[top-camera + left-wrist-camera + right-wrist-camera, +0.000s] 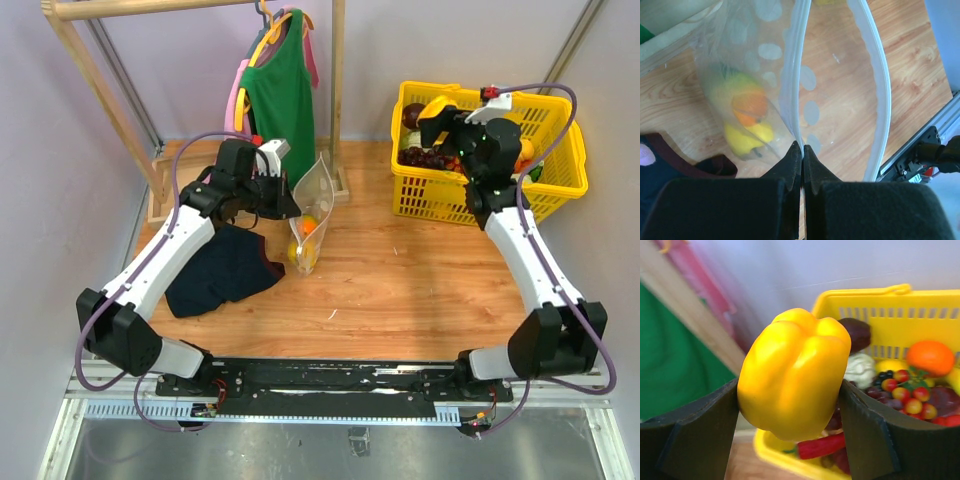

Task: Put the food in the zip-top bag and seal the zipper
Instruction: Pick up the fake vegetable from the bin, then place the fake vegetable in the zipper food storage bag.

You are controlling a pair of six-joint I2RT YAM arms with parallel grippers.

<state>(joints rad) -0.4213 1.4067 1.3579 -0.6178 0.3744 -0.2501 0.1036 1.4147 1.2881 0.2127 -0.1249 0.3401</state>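
**Left:** your left gripper [802, 147], jaws fully closed, pinches one lip of zipper [791, 85]. This holds zip-top bag [312, 205] upright over table [400, 280], mouth gaping for loading. Inside bag, food [747, 117] sits at bottom: orange, yellow, green pieces.

**Right:** your right gripper [790, 390], jaws wide, clamps yellow pepper [795, 370] above yellow basket [440, 200], well apart from bag.

**Judgement:** carry pepper over open mouth next; zipper not yet sealed.
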